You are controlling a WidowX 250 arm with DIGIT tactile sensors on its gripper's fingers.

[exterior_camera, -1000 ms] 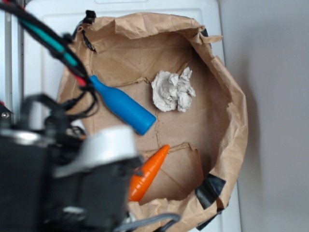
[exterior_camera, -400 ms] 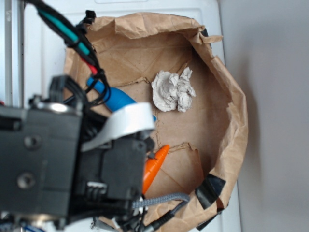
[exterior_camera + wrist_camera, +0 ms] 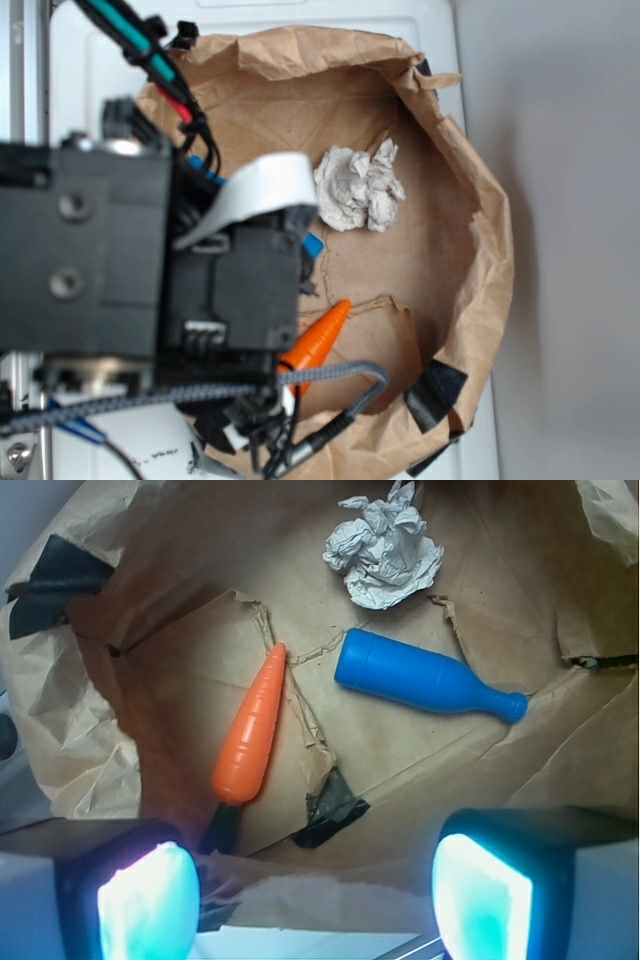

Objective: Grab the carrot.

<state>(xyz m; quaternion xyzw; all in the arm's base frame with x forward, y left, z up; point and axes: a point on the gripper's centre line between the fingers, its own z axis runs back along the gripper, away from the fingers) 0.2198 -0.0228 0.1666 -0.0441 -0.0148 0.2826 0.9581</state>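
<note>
Wrist view: the carrot [image 3: 254,730] lies just above the left of the spread-apart fingers [image 3: 145,898].

A blue bottle [image 3: 425,680] lies mid-frame on brown paper [image 3: 500,770]; a crumpled paper wad [image 3: 383,547] sits above; possibly black tape [image 3: 327,805] below.

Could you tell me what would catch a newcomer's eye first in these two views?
In the wrist view, the bright orange carrot lies on the brown paper bag, left of the blue bottle, with a crumpled paper wad beyond them. The open pincer glows teal at the bottom edge, above the bag and touching nothing. In the exterior view, the black arm hides most of the bottle.
</note>
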